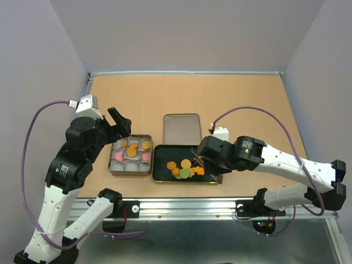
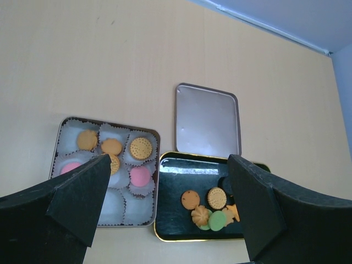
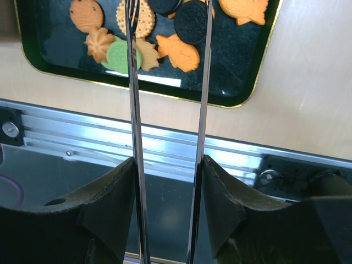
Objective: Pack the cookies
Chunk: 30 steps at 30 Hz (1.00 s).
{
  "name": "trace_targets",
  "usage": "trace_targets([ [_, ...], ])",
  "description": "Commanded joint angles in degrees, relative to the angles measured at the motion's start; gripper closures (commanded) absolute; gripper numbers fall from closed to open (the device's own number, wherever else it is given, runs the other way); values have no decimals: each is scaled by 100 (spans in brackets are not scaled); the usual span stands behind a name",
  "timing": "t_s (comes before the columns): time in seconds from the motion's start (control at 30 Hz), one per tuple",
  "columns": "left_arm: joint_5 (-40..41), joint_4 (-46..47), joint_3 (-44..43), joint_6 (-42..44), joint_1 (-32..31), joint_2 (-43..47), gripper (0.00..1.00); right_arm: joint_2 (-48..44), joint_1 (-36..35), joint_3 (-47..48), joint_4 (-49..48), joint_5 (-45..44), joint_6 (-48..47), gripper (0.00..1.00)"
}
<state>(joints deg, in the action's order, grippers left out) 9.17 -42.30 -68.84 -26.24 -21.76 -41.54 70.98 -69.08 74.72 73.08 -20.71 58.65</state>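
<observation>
Loose cookies point(image 1: 185, 169) lie in a black, gold-rimmed tray point(image 1: 161, 159): tan, orange, green, black and fish-shaped ones point(image 3: 179, 52). A silver tin point(image 1: 111, 165) of white paper cups holds several orange, tan and pink cookies point(image 2: 140, 147). My left gripper point(image 2: 168, 165) is open and empty, high above the tin and tray. My right gripper point(image 3: 168, 165) is shut on metal tongs point(image 3: 132, 82), whose spread arms reach over the tray point(image 3: 231, 71). A black cookie point(image 3: 191, 22) lies between the arms; I cannot tell if they touch it.
The tin's lid point(image 1: 181, 129) lies flat behind the tray, also in the left wrist view point(image 2: 208, 118). A metal rail point(image 3: 165, 148) runs along the table's near edge, just beside the tray. Purple walls close in the table's back and sides.
</observation>
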Motion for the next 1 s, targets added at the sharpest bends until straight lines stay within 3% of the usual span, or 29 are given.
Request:
trace_targets([
  [0.0, -91, 196, 99, -127, -21, 41, 1, 82, -18, -80, -663, -153, 6, 47],
  [0.33, 41, 12, 160, -83, -21, 348, 1, 987, 0, 34, -962, -65, -223, 49],
  [0.97, -161, 108, 336, 163, -21, 296, 1, 1181, 167, 43, -804, 190, -12, 48],
])
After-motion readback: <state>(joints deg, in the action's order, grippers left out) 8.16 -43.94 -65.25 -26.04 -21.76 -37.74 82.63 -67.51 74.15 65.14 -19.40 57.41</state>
